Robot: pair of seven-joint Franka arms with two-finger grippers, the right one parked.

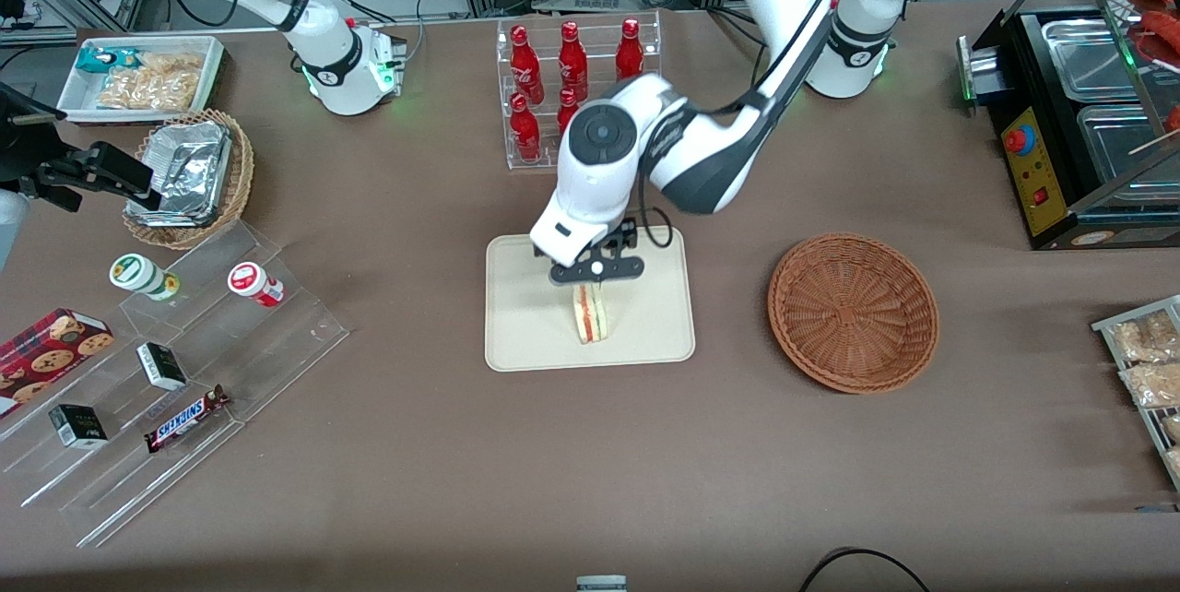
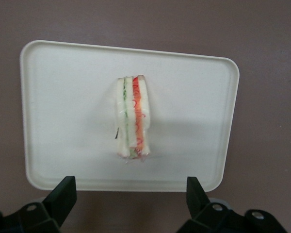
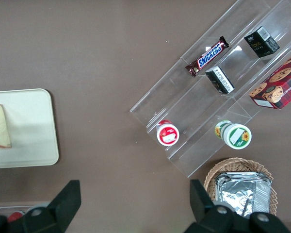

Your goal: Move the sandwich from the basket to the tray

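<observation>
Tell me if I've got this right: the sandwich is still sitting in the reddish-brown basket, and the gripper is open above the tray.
Not quite. The sandwich is not in the basket, which the front view shows holding nothing; it stands on the tray. The rest holds: the gripper is open above the tray, its fingers apart and clear of the sandwich, as the left wrist view shows.

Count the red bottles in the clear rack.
5 visible: three red bottles stand on the upper tier, two on the lower; the arm may hide more. The open end effector hangs above the sandwich on the tray.
</observation>
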